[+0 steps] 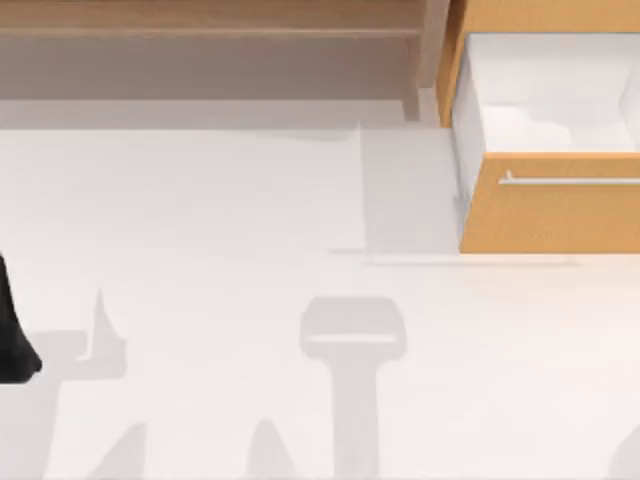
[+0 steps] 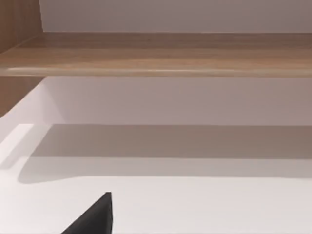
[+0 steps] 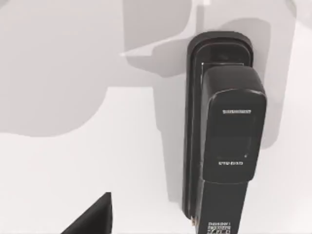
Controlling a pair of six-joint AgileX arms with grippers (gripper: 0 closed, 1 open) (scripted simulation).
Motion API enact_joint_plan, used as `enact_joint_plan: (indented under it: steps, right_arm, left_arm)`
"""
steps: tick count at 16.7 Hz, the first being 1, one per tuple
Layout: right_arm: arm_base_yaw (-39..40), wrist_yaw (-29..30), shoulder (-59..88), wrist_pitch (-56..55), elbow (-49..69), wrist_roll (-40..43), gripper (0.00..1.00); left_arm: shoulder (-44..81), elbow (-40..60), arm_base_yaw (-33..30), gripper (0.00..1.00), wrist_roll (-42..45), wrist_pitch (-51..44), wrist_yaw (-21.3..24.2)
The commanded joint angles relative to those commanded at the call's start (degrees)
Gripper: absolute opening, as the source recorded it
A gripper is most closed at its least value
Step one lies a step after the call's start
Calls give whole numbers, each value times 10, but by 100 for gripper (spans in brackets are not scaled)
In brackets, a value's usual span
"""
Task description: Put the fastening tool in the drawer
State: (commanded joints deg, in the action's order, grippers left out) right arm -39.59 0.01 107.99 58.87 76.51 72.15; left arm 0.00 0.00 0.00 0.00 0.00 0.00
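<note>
Across the table [image 1: 200,220], from the top view, I've got the long shelf [image 1: 200,40] along the back left and the drawer [image 1: 550,215] at the back right. It's already pulled out, with the white inside open to the camera and the handle [image 1: 570,181] facing me. So the opening step looks done.

What's left is the main part. The stapler [image 3: 229,136] lies flat on the bare tabletop under my right wrist camera, black, long and closed. It's not in the drawer and, by my read, not yet lifted. I can't place it against the drawer from that view. Grasp, carry and drop all remain.

On to the arms. My right gripper [image 3: 92,219] hangs above the stapler, looking down on it, one dark tip at the edge of its view and apart from the tool. Wide or narrow, I can't tell. My left arm [image 1: 15,330] sits at the left edge of the table, its gripper [image 2: 92,219] facing the shelf, apparently idle. I can't tell that claw's state either.
</note>
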Motion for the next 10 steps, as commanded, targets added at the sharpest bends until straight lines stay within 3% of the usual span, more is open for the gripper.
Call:
enact_joint_plan:
  steps: [5, 10]
  right_arm:
    - [0, 0, 41, -106, -60, -1, 100]
    - [0, 0, 50, -125, -73, -1, 100]
  left_arm:
    - [0, 0, 0, 100, 0, 0, 0]
    - [0, 0, 0, 100, 0, 0, 0]
